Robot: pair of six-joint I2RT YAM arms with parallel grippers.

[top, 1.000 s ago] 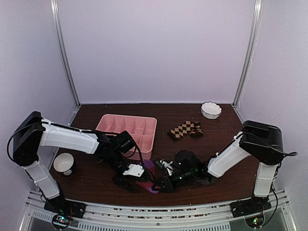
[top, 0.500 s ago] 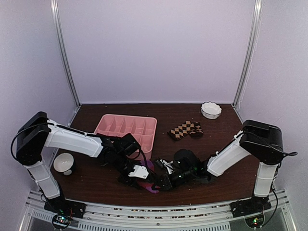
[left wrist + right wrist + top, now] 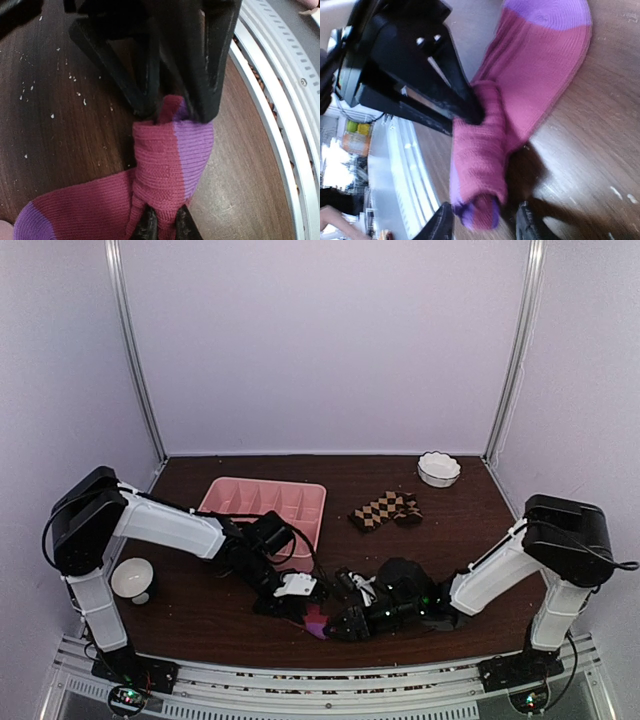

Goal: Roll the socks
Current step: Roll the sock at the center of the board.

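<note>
The magenta-pink sock (image 3: 165,155) lies near the table's front edge, part of it rolled into a tight bundle with a purple patch. My left gripper (image 3: 166,226) is shut on the near end of that roll. In the right wrist view my right gripper (image 3: 485,225) stands open, its fingers on either side of the roll's (image 3: 480,165) purple-tipped end. From above, the two grippers (image 3: 300,602) (image 3: 337,625) face each other across the sock (image 3: 316,619). The brown-and-tan checkered sock (image 3: 385,510) lies flat further back, apart from both grippers.
A pink divided tray (image 3: 312,508) stands at the back left. One white bowl (image 3: 438,469) sits at the back right and another (image 3: 132,578) by the left arm's base. A metal rail (image 3: 280,100) runs along the front edge close to the sock. Crumbs dot the tabletop.
My left gripper moved right onto the sock roll and closed on it. My right gripper opened off the roll, and the right arm shifted slightly right.
</note>
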